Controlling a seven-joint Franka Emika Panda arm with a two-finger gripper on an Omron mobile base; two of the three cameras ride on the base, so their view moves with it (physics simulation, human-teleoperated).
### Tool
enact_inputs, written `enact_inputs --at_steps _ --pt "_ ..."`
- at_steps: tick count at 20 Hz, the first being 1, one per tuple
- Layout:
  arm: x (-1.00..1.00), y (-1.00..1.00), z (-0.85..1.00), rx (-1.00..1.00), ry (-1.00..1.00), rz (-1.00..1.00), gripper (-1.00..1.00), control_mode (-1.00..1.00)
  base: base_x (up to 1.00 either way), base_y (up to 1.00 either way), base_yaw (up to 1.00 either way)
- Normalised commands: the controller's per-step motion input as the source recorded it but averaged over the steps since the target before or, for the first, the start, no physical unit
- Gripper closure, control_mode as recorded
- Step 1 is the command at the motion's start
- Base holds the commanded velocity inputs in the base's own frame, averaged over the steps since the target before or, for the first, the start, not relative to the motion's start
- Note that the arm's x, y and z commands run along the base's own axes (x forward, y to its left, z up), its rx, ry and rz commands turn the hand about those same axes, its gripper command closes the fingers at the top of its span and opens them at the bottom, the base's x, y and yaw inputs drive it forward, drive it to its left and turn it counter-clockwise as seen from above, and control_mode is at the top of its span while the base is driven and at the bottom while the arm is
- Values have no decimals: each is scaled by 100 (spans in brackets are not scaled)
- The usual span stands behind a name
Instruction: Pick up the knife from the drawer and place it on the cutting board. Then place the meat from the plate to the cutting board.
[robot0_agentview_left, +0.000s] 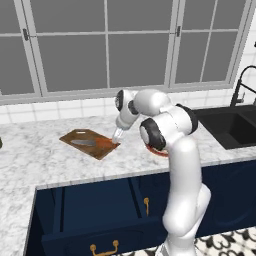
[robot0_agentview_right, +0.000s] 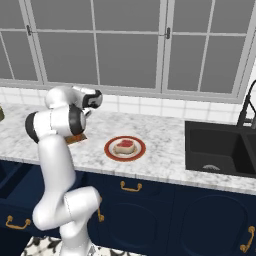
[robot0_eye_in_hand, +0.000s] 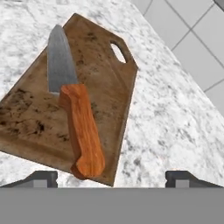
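Note:
The knife lies flat on the dark brown cutting board, orange handle toward my hand, grey blade pointing away. From the left base the knife and the board lie on the marble counter. My gripper hovers just above the handle end, open, fingers wide apart and holding nothing; it is seen as the gripper at the board's right end. The meat rests on the red-rimmed plate, right of the board. Below the counter the wide navy drawer stands pulled out.
A black sink with a dark faucet lies at the counter's right. White tiles and large windows back the counter. My own arm hides most of the plate from the left base.

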Motion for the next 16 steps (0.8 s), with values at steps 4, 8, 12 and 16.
enact_inputs --at_steps 4,8,12,16 --pt "-71 -91 48 -5 0 6 -100 -100 0 0 0" --pt "-99 -100 36 -11 -1 27 -100 -100 0 0 0" --pt "-94 -100 28 -9 -6 45 -100 -100 0 0 0" --pt "-18 -93 62 -10 -3 32 -100 -100 0 0 0"
